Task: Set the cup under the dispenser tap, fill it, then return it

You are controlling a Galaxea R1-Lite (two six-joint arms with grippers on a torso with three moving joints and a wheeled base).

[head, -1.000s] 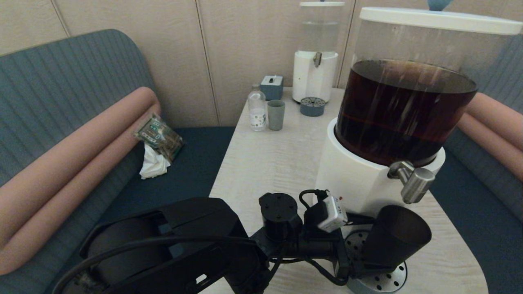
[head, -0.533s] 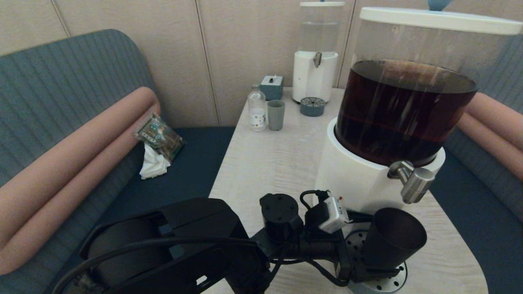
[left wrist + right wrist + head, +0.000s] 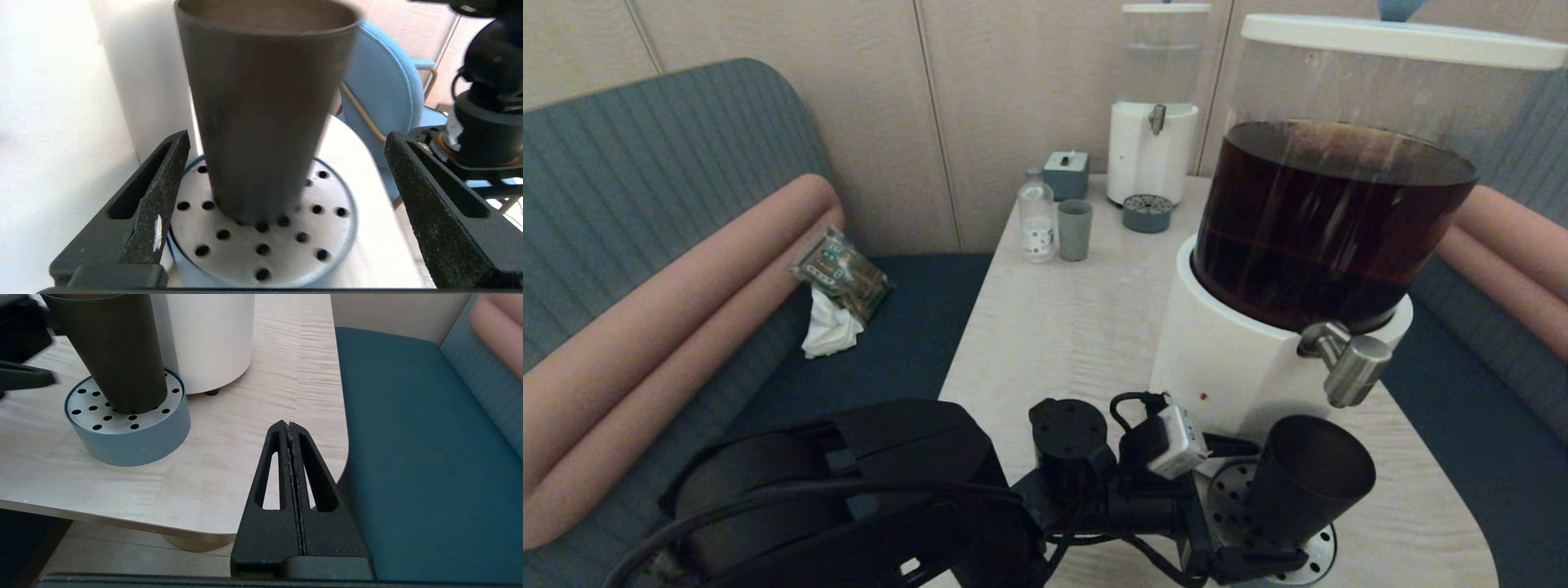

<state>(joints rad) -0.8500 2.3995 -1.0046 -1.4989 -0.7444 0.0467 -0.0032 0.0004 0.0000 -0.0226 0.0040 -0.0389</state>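
Our left gripper [image 3: 286, 212] reaches in low w/ fingers spread wide, clear of the small black tapered plastic cup [image 3: 1308, 480], which stands upright on the round perforated grey-blue drip tray [image 3: 135, 441]. The stubby brushed-steel dispenser tap [image 3: 1347, 367] sits at the cup's 12 o'clock; the big white-based dispenser of dark brown liquid [image 3: 1258, 359] crowds just behind. Our right gripper [image 3: 291, 465] is parked off the pale wood table [image 3: 1062, 318] edge, fingers pressed closed.

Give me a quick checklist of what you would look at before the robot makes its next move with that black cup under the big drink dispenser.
1. Cup upright on the drip tray: ok.
2. Left gripper let go of the cup: ok; its fingers stand wide, with gaps on both sides.
3. Cup mouth directly beneath the tap: cannot tell; in the head view the tap looks slightly off toward the rim.
4. Liquid in the cup: cannot tell; no view shows the inside bottom.
5. Dispenser has drink left: ok, plenty of dark liquid.
6. Right gripper out of the way: ok, parked shut past the table edge.
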